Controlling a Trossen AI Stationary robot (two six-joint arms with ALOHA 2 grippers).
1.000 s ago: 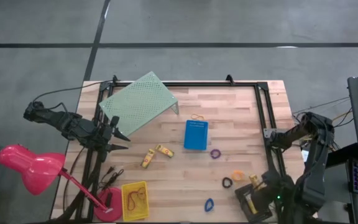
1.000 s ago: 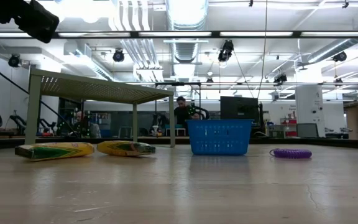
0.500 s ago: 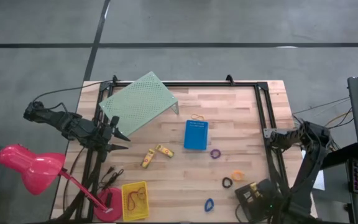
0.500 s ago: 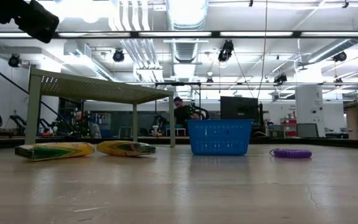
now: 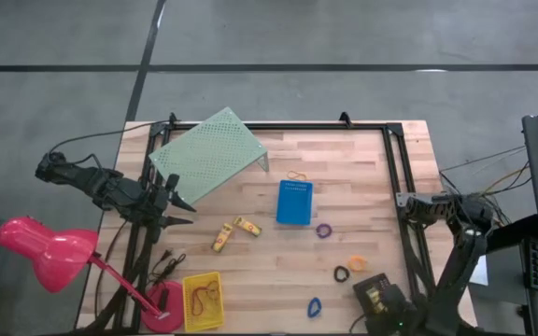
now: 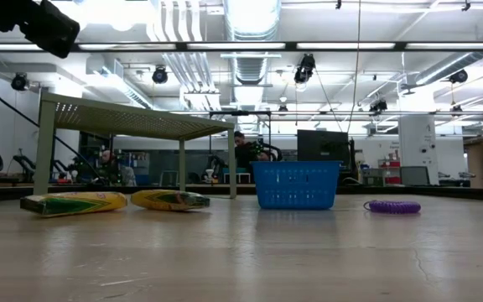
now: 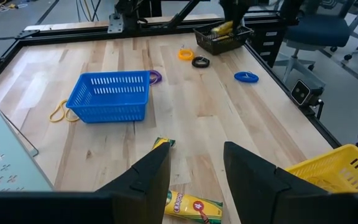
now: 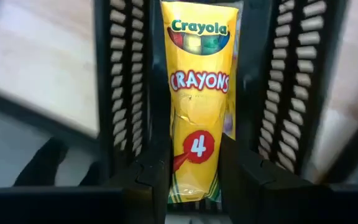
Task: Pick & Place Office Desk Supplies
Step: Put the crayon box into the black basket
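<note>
— Wood table (image 5: 362, 159) looks the same as a second ago: two crayon packs (image 5: 233, 231) lying near its middle, the rings and the blue bin (image 5: 294, 202) unmoved. So what has changed?

— Only the right arm. Its elbow has folded down and back toward the near right corner, so the black bin (image 5: 376, 297) now shows more plainly from above.

— Is the right gripper (image 8: 194, 168) carrying anything?

— Yes. Its jaws stand about half closed, pressed on both sides of a crayon pack (image 8: 196, 93), which hangs between the bin's slatted walls.

— Dropped in, then?

— Not yet, I'd say. The pack is inside the bin but not let go; the release looks like the step in hand.

— And the left gripper (image 7: 194, 155)?

— It waits at the left edge by the green riser (image 5: 208, 154), jaws apart, holding nothing.

— Much left?

— Plenty: those two packs, the rings and a rubber band (image 5: 295, 175) lie loose.
</note>
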